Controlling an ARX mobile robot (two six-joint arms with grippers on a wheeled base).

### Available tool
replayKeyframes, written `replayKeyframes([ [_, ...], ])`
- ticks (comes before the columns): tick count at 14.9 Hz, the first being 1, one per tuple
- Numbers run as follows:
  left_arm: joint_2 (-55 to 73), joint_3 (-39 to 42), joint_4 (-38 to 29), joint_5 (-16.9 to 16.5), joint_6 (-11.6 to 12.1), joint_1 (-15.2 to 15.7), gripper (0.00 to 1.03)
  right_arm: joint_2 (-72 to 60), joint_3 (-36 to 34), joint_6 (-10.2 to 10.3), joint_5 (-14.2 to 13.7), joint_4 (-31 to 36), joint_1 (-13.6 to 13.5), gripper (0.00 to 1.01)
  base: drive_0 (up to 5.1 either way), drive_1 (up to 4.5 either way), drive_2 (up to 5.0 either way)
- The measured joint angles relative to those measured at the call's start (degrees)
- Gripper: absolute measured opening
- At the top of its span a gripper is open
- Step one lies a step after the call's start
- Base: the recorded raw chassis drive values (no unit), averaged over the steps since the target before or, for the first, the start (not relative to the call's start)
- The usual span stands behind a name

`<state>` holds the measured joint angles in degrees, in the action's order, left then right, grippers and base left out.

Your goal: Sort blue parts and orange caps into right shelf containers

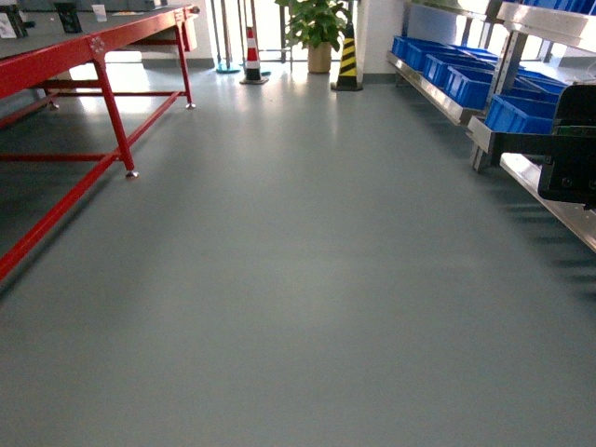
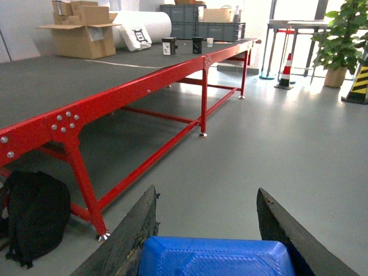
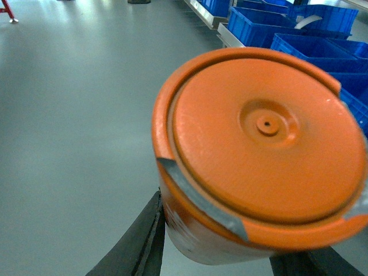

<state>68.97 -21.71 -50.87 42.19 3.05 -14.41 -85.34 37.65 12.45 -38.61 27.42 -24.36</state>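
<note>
Carrying is the step in hand, as I read it — both arms are loaded and the robot stands on open grey floor (image 1: 307, 307), with the crates (image 1: 517, 112) on the metal shelf (image 1: 438, 93) off to its right and a little ahead.

The right gripper (image 3: 230, 253) pinches one orange cap (image 3: 259, 155), its round face turned to the wrist camera and filling most of that view; the dark fingers (image 3: 138, 244) press against its lower sides. The left gripper (image 2: 207, 230) holds one blue part (image 2: 215, 257) between its fingers (image 2: 135, 230), which sit against the part's two sides. Whether that grip is tight I cannot tell, since only the part's top edge shows.

Next, I judge, the base must close on the shelf and turn so each arm can reach over a crate rim, then lower and let go — cap and part each into its own crate.

Counted: one cap, one blue part, and at least five crates in the head view, the far ones running together. One red table (image 1: 84, 51) runs along the left side; two cones (image 1: 251, 56) and a potted plant (image 1: 315, 28) stand at the far end
</note>
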Motion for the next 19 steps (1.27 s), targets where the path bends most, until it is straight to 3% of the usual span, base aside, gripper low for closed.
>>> replayKeyframes([
  [3, -0.02, 0.0, 0.02, 0.02, 0.0, 0.0, 0.41, 0.0, 0.0, 0.0, 0.04, 0.0, -0.02, 0.41, 0.0, 0.0, 0.0],
  [19, -0.02, 0.0, 0.04, 0.02, 0.0, -0.07, 0.41, 0.0, 0.0, 0.0, -0.13, 0.07, 0.28, 0.41, -4.7, 3.03, 2.1],
])
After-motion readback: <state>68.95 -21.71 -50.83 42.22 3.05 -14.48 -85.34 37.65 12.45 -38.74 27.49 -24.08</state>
